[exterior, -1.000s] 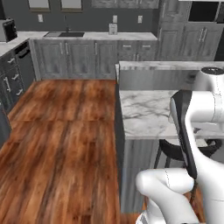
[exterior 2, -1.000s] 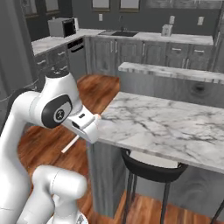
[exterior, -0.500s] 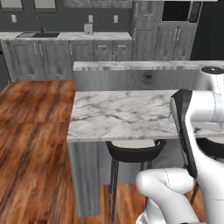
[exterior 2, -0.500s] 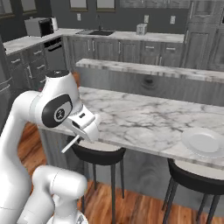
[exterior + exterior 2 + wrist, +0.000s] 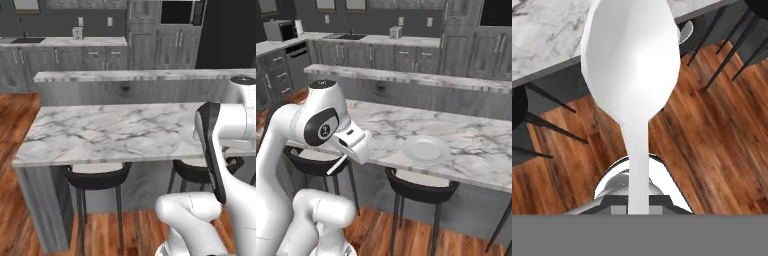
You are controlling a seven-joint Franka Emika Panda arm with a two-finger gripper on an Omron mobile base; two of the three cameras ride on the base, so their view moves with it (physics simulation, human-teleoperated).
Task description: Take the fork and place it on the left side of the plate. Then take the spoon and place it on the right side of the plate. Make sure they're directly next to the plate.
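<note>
Marble counter [image 5: 466,145] is bare around plate [image 5: 425,149]; open passage at its 9 and 3 o'clock. Raised ledge [image 5: 406,77] blocks 12 o'clock. Stools [image 5: 421,184] are tucked beneath the front edge.

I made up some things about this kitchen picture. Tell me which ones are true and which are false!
1. The gripper is holding a spoon. True.
2. The plate sits on the wooden floor. False: it rests on the marble counter.
3. A fork lies on the plate. False: the plate has nothing on it.
4. Black stools stand under the counter. True.
5. The spoon is already beside the plate. False: it is in the air, near the counter's edge, away from the plate.
</note>
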